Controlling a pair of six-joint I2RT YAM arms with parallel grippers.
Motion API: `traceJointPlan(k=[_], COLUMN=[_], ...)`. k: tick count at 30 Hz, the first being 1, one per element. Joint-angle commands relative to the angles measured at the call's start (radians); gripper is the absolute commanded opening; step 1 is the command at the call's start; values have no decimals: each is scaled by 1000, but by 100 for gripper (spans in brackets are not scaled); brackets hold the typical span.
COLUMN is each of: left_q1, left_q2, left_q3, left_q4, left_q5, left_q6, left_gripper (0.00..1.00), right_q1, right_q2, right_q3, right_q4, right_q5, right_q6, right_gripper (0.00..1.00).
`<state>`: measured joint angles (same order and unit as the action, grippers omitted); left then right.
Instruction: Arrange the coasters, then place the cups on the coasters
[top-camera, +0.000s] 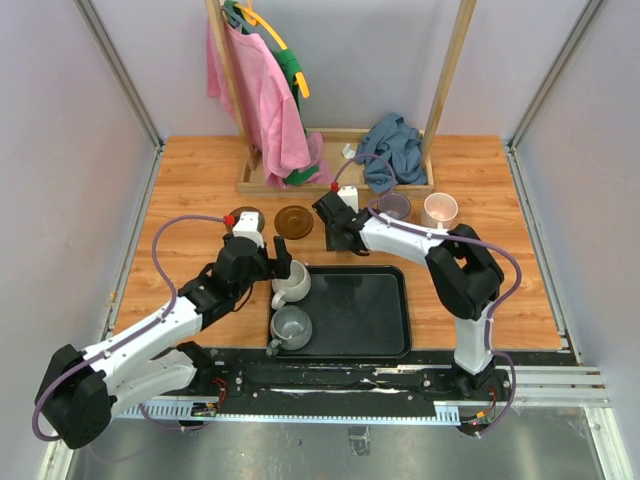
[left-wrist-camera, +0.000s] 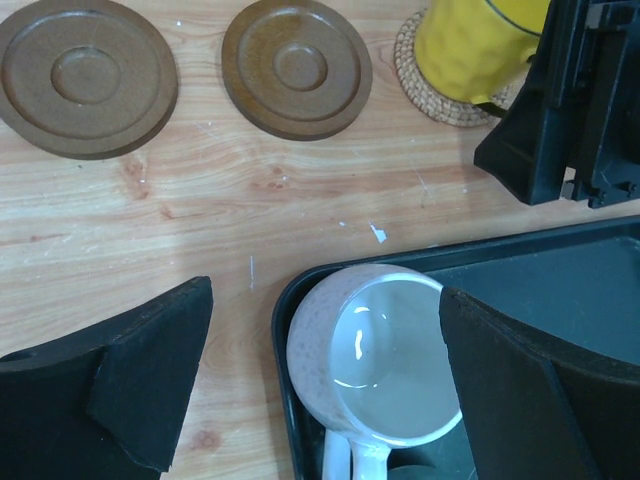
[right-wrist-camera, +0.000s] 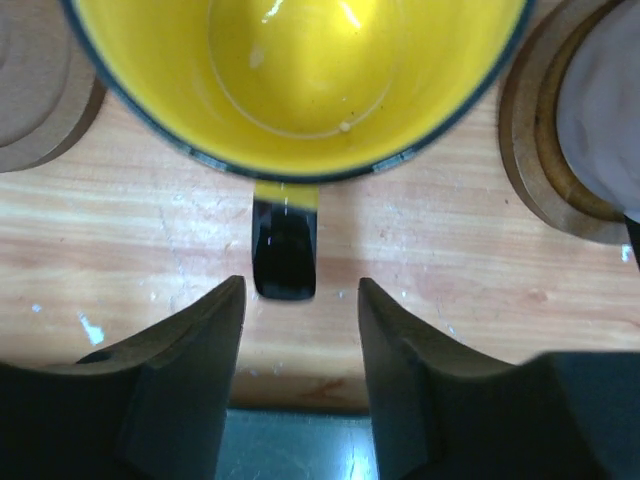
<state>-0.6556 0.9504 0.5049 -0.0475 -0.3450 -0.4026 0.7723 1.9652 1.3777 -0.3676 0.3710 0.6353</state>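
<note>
An off-white cup (left-wrist-camera: 385, 350) stands in the far-left corner of the black tray (left-wrist-camera: 560, 270), between the fingers of my open left gripper (left-wrist-camera: 325, 300), which do not touch it. A grey cup (top-camera: 291, 327) sits in the tray nearer the bases. A yellow cup (right-wrist-camera: 300, 70) rests on a woven coaster (left-wrist-camera: 430, 90). Its black handle (right-wrist-camera: 285, 250) lies just beyond the tips of my open right gripper (right-wrist-camera: 300, 300). Two dark brown coasters (left-wrist-camera: 88, 78) (left-wrist-camera: 297, 66) lie bare to its left. A lilac cup (top-camera: 393, 206) on a brown coaster and a pink cup (top-camera: 439, 210) stand to the right.
A wooden rack base (top-camera: 335, 185) with a pink garment (top-camera: 265, 100) and a blue cloth (top-camera: 392, 150) stands at the back. The right arm's wrist (top-camera: 335, 215) covers the yellow cup in the top view. Walls close in both sides.
</note>
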Motion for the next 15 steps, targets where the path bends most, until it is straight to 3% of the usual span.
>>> traceJointPlan(k=[1, 6, 11, 15], left_q1=[11, 11, 11, 11], left_q2=[-51, -103, -119, -150], left_q3=[-8, -39, -79, -120], left_q4=[17, 27, 0, -18], left_q5=[22, 136, 235, 283], left_q6=[-3, -11, -44, -81], left_gripper=[100, 100, 100, 100], right_q1=[24, 27, 32, 34], right_q2=[-116, -246, -374, -476], right_q3=[-38, -109, -186, -251], right_q4=[-24, -27, -34, -44], right_q5=[39, 52, 66, 113], right_q6=[3, 8, 13, 13], right_gripper=[55, 82, 95, 97])
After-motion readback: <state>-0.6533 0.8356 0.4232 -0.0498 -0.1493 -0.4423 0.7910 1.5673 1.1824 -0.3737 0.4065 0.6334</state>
